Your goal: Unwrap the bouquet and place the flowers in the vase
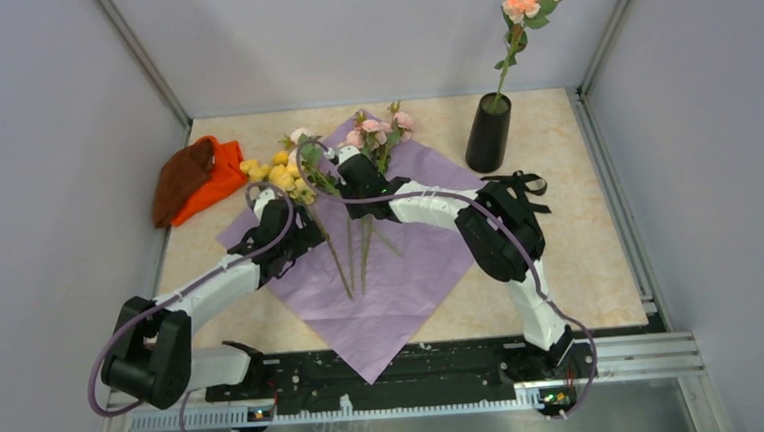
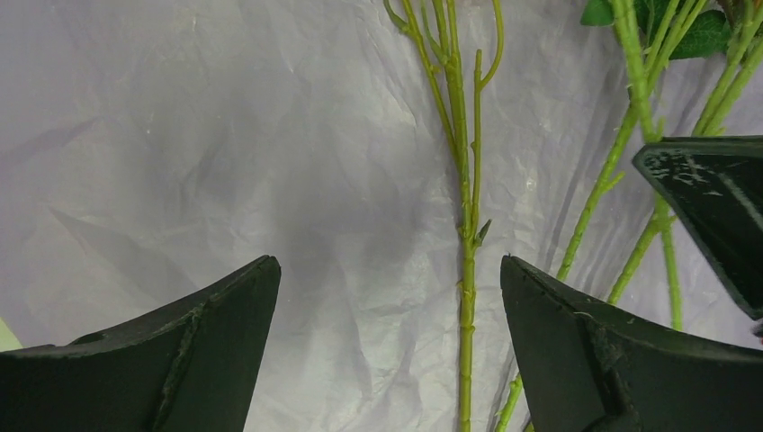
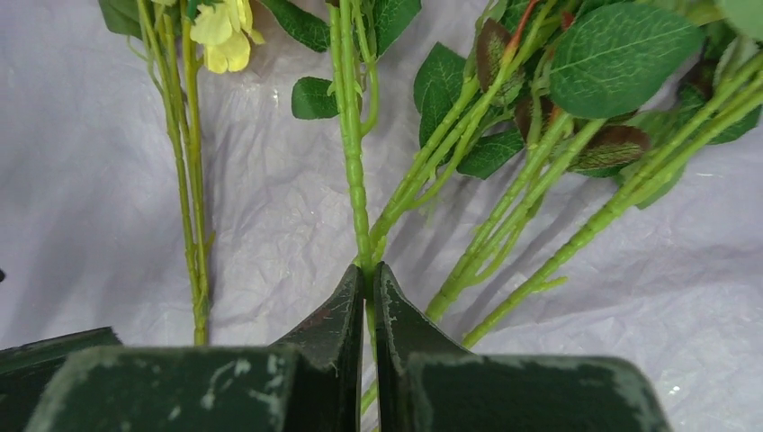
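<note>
We read no text, label, brand mark, number or sign on any surface in the three views.

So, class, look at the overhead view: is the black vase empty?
No, a long-stemmed flower with two peach heads stands in the vase, rising well above its rim.

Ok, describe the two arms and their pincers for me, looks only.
Both the left arm and right arm have white links joined by bulky black joint housings, with a lilac cable looping along each. The left pincer and right pincer each have two dark, wedge-shaped fingers tapering to tips, their paint scuffed with pale chips.
</note>
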`<action>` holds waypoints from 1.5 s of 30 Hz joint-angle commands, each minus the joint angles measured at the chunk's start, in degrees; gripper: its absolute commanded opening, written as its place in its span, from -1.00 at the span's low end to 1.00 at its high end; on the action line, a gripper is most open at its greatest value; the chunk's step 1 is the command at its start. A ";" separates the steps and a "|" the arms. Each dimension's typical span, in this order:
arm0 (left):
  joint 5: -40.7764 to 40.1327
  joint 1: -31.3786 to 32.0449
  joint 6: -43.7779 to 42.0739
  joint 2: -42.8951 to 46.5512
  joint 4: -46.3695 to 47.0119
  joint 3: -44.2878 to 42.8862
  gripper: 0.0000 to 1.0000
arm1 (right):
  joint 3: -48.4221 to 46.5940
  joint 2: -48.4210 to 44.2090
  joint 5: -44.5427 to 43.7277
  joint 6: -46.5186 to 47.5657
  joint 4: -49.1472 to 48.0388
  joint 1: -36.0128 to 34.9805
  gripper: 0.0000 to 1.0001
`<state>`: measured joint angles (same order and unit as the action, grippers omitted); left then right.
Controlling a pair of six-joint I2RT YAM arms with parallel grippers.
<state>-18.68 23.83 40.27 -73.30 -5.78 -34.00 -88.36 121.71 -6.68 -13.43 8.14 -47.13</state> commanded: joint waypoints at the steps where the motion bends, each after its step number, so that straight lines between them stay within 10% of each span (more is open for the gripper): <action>1: 2.58 -0.45 -0.53 -0.73 2.56 -0.49 0.97 | 0.63 -7.66 -2.01 1.02 -4.21 -0.50 -1.00; 19: 26.78 -1.78 7.93 -1.99 30.82 -0.78 0.93 | 14.62 -24.64 -5.93 0.73 -10.88 -0.42 -1.00; 38: 42.30 -3.84 34.73 -27.36 70.25 -2.96 0.53 | 22.07 -29.85 -3.62 -0.80 -14.33 -0.50 -1.00; 45: 43.63 -3.80 34.73 -30.53 72.40 -5.58 -0.46 | 22.69 -29.53 -3.93 -0.90 -14.40 -0.50 -1.00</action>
<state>22.83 20.10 74.19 -102.91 60.77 -36.82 -65.69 94.67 -10.59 -13.72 -2.70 -47.13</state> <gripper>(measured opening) 0.379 0.017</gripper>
